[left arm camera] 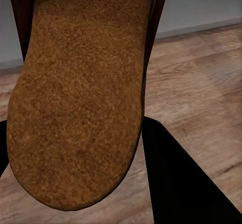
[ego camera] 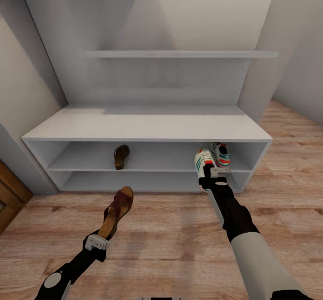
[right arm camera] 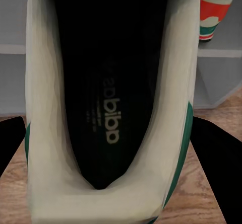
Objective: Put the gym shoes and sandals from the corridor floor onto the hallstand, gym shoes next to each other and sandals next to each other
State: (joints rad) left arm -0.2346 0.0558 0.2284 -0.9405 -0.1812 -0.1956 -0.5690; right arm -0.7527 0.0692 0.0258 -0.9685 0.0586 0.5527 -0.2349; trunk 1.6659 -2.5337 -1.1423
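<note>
My left gripper [ego camera: 103, 237] is shut on a dark brown sandal [ego camera: 118, 210], held above the wood-plank corridor floor [ego camera: 170, 237] in front of the hallstand [ego camera: 148, 125]. Its tan sole [left arm camera: 75, 98] faces the left wrist camera. The other sandal [ego camera: 121, 156] lies on the upper open shelf, left of centre. My right gripper [ego camera: 210, 171] is shut on a cream-white gym shoe [ego camera: 203, 160] at the front edge of that shelf's right end; its dark lining [right arm camera: 108, 83] is seen close up. The second gym shoe [ego camera: 221, 153] [right arm camera: 217, 7] sits just beside it on that shelf.
The hallstand's flat top is bare, and a narrow wall shelf [ego camera: 179, 54] hangs above it. Grey walls close in on both sides. A brown wooden door [ego camera: 9, 196] stands at the far left. Open floor lies between me and the rack.
</note>
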